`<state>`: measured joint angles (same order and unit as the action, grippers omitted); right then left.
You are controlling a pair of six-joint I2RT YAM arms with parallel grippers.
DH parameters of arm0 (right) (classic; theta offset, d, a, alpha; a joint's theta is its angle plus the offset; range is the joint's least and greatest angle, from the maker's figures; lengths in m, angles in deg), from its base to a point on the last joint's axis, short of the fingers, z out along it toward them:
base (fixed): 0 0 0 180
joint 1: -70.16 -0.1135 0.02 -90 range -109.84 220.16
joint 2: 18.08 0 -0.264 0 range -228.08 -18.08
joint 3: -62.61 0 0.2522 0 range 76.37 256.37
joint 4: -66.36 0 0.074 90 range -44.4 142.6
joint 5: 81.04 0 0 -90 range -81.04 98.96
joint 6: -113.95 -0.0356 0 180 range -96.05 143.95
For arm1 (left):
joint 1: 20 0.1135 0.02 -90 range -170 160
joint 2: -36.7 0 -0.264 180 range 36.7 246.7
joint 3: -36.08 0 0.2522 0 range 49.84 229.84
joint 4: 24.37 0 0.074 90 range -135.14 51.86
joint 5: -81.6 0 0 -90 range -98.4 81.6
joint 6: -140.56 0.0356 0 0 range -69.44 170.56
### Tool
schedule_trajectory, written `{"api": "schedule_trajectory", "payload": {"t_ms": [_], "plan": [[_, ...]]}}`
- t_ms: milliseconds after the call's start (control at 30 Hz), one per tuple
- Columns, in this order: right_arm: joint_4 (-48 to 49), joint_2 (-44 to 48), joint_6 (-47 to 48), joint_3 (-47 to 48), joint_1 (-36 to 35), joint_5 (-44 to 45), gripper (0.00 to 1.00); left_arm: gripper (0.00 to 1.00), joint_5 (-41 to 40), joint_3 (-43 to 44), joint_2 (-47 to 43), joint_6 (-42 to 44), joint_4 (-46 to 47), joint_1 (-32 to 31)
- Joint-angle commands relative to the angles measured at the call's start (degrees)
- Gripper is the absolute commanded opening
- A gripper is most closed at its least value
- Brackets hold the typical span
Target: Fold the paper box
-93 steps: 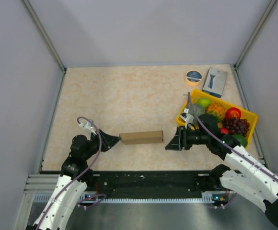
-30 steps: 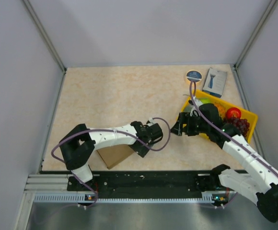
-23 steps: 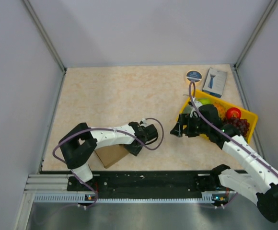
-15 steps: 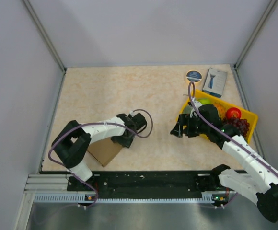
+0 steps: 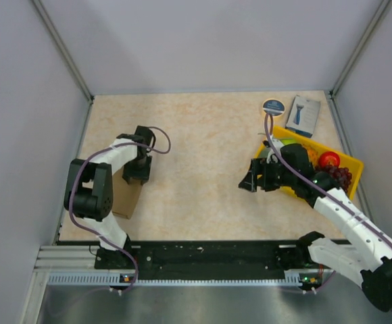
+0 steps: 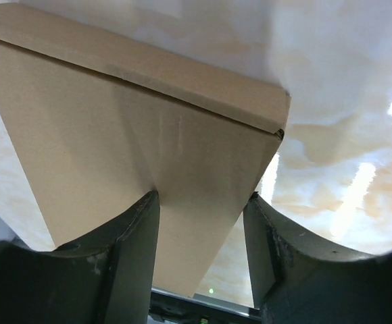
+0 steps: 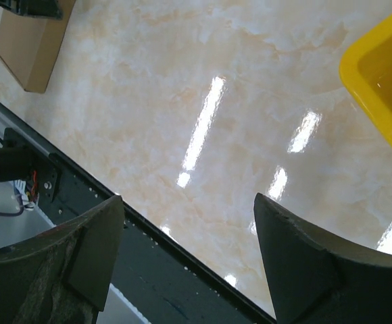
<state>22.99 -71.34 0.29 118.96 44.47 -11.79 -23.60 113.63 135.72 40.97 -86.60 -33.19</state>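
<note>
Pinching the paper box point(image 6: 142, 128) between the left fingers point(image 6: 127, 260).

Beige marbled table point(image 5: 196, 135) beneath the left gripper point(image 6: 199, 202), gleaming with white glare streaks point(image 7: 203, 121) under the right gripper point(image 7: 188, 202). Shut in by plain grey walls point(image 5: 203, 40) ahead and to both sides, metal posts point(image 5: 62, 50) at the far corners.

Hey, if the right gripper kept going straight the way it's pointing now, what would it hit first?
Probably the bare table. The right gripper, open and empty, aims leftward and seemingly a little downward over open surface. The paper box sits farther left, but depth is hard to judge.
</note>
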Motion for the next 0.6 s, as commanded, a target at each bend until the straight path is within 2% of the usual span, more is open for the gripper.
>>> {"api": "schedule_trajectory", "payload": {"t_ms": [0, 167, 400, 467, 533, 567], "plan": [[1.0, -1.9, 1.5, 4.2, 0.6, -2.2, 0.77, 0.51, -0.6, -2.9, 1.1, 7.1, 7.0, 5.2], [1.0, -2.8, 1.7, 5.2, 0.6, -4.2, 0.77, 0.50, -0.3, -3.8, -0.9, 7.1, 7.8, 12.7], [-1.2, -2.5, 2.4, 6.6, 0.6, -5.1, 0.77, 0.54, -3.5, -4.7, -4.1, 6.2, 8.0, 16.1], [-1.6, -1.8, 2.3, 7.1, 0.6, -5.0, 0.77, 0.58, -4.7, -4.9, -4.8, 5.2, 8.0, 17.0], [-2.5, -1.5, 2.1, 8.2, 0.6, -4.6, 0.77, 0.68, -6.2, -2.4, -5.9, 2.3, 4.5, 17.0], [-4.0, -1.2, 2.2, 8.6, 0.6, -3.7, 0.77, 0.72, -4.3, -1.7, -9.3, 1.9, 4.3, 16.4]]}}
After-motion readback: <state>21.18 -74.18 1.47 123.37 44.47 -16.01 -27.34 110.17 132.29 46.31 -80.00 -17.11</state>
